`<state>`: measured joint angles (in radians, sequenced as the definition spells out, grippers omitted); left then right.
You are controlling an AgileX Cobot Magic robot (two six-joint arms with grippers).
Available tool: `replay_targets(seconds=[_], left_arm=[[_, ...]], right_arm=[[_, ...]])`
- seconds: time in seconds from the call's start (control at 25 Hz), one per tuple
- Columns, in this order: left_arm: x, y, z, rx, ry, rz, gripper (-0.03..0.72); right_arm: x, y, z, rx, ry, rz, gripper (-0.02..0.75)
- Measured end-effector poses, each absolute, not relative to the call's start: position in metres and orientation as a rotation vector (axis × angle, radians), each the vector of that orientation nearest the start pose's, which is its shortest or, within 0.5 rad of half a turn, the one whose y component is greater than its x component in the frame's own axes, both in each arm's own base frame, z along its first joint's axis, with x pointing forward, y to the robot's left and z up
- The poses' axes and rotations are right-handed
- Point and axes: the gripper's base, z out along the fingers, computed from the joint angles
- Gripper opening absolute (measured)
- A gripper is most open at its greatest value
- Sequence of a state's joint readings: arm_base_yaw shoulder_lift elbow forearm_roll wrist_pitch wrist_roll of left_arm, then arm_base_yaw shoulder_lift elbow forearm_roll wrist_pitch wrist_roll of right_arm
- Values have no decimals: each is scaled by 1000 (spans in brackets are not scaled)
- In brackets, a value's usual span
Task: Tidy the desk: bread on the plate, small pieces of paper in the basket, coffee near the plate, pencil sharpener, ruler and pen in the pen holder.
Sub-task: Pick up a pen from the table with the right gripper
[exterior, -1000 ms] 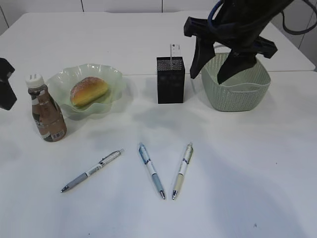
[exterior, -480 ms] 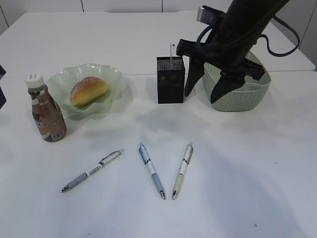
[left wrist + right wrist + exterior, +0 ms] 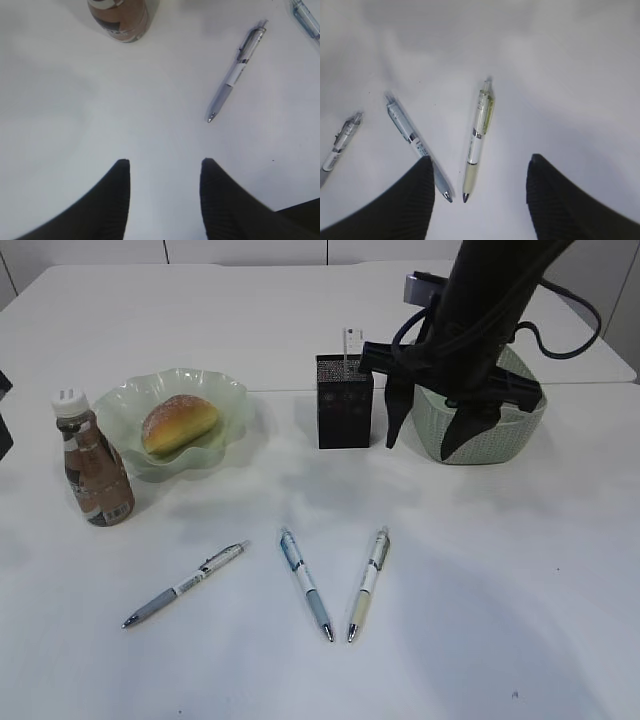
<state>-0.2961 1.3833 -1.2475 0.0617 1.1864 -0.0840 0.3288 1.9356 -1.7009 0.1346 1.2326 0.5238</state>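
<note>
White desk [image 3: 520, 570] filled the exterior view, and you had most of the job done. Bread [image 3: 180, 424] sat on the plate [image 3: 225, 390]; coffee [image 3: 92, 465] stood just beside that plate. Pen holder [image 3: 344, 405] stood well off from the plate with a pale strip poking out, maybe the ruler, you couldn't confirm. Basket [image 3: 500, 440] stood just beside the pen holder; its contents were hidden. Three pens were left on the desk: grey pen [image 3: 186, 584], blue pen [image 3: 306, 583], green pen [image 3: 368, 582], all nearer the camera than the pen holder. Your right gripper [image 3: 428, 437] hung apart and empty beside the pen holder, with bare desk between it and the pens.

Left wrist view: left gripper [image 3: 164, 170] apart, empty, over bare desk; grey pen near, coffee farther.

Right wrist view: jaws apart, green pen between them, blue pen close, so you had little room there.
</note>
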Motion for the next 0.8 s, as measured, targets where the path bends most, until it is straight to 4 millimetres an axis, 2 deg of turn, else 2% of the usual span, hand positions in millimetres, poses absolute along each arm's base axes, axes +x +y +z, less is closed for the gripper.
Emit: replay_targets(seconds=[0.24, 0.44, 0.48, 0.52, 0.56, 0.8], left_arm=[[256, -73, 332, 315, 2785, -5, 321], [256, -73, 331, 316, 2791, -3, 321], [256, -73, 331, 316, 2791, -3, 321], [256, -73, 331, 316, 2791, -3, 321], [256, -73, 331, 316, 2792, -3, 321], [255, -72, 331, 316, 2798, 0, 321]], right_arm=[[373, 156, 266, 305, 3011, 308, 461], [373, 155, 243, 325, 3076, 264, 461], [371, 155, 230, 338, 3111, 240, 461], [371, 155, 230, 338, 3111, 240, 461], [370, 155, 218, 352, 3146, 222, 461], [371, 156, 210, 422, 3161, 223, 461]])
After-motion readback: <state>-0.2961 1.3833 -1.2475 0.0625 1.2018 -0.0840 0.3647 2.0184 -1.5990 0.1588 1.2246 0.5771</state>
